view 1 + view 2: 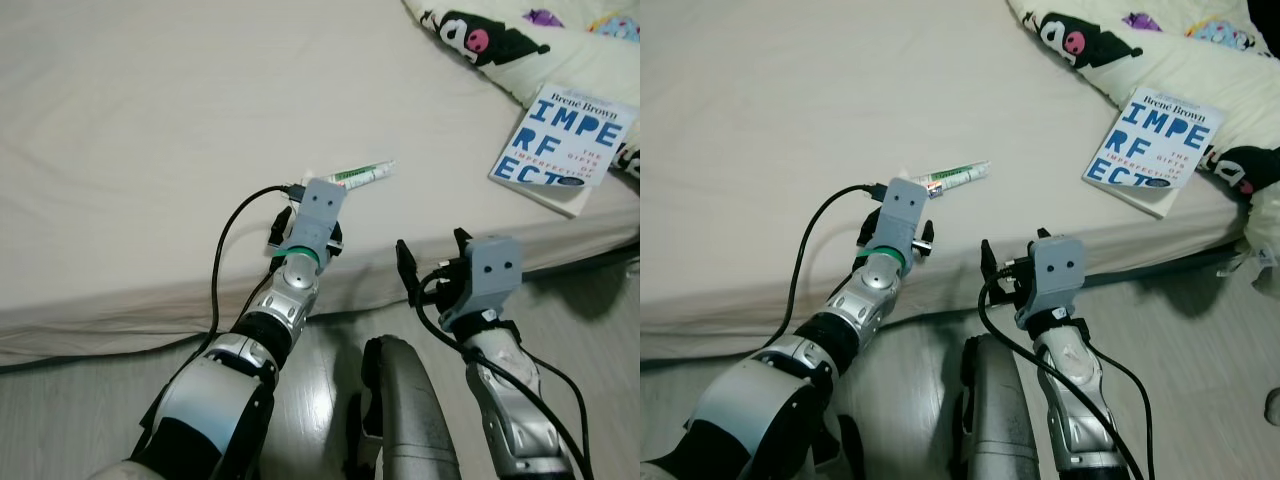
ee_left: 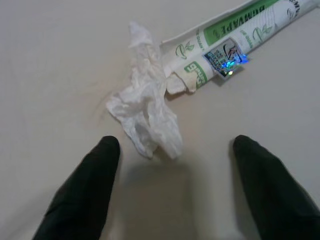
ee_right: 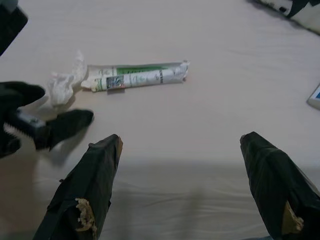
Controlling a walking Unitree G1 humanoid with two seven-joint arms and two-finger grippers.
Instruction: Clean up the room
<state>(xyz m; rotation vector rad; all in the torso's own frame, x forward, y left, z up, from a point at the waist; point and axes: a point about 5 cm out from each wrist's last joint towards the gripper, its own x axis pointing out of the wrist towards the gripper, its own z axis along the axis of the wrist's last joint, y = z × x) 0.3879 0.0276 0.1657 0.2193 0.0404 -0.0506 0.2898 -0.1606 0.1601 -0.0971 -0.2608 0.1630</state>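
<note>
We face a bed (image 1: 150,150) under a pale sheet, a book (image 1: 565,140) and patterned quilt (image 1: 520,40) at its far right. Our left pincer (image 2: 172,150) hangs spread just short of a crumpled white tissue (image 2: 147,112), which touches a green-and-white tube (image 2: 235,37). We judge it best to lower squarely over the tissue and pinch only it, sparing sheet and tube. Our right pincer (image 3: 182,145) waits open near the edge.

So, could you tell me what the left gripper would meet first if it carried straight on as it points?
Most likely the crumpled white tissue, lying between the open left gripper fingers' line; the green-and-white tube lies just beyond.
</note>
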